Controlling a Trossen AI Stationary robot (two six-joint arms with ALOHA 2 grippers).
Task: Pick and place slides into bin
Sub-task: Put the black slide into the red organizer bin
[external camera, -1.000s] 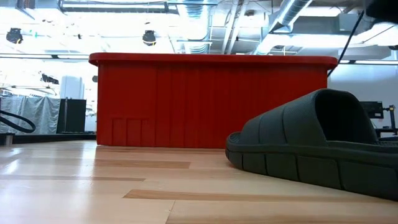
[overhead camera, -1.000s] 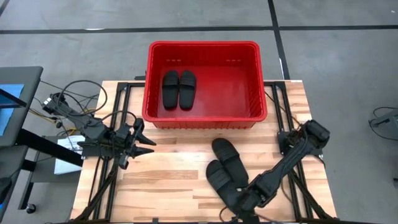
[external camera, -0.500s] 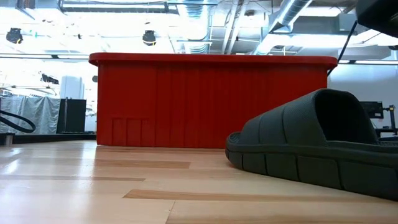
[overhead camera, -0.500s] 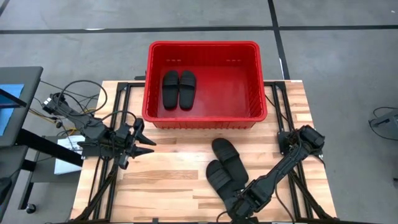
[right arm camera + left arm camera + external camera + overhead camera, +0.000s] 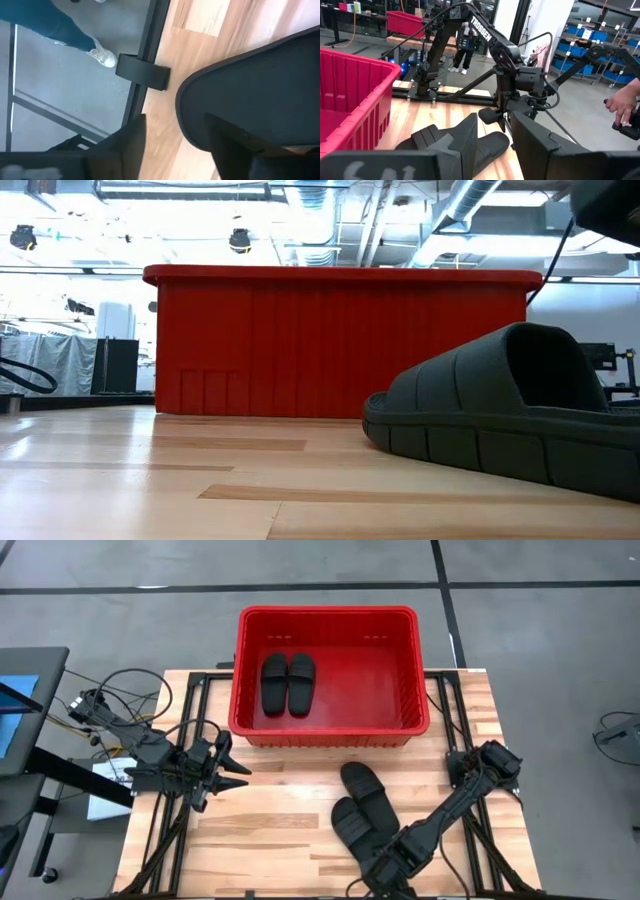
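Right gripper (image 5: 385, 865) is hovering with fingers spread wide at the heel of a slide (image 5: 352, 828) near the table's (image 5: 270, 820) front edge, and a shallow bite may be risking a slip short of the bin (image 5: 330, 728).

Even, bright overhead light on the table (image 5: 290, 815), soft faint shadows; low view backlit, ceiling lamps (image 5: 240, 240) glaring white; near sandal (image 5: 510, 415) slightly soft; right wrist view blurred close up

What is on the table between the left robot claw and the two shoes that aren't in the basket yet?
Nothing: the high view shows only bare wooden table between the left gripper and the two slides.
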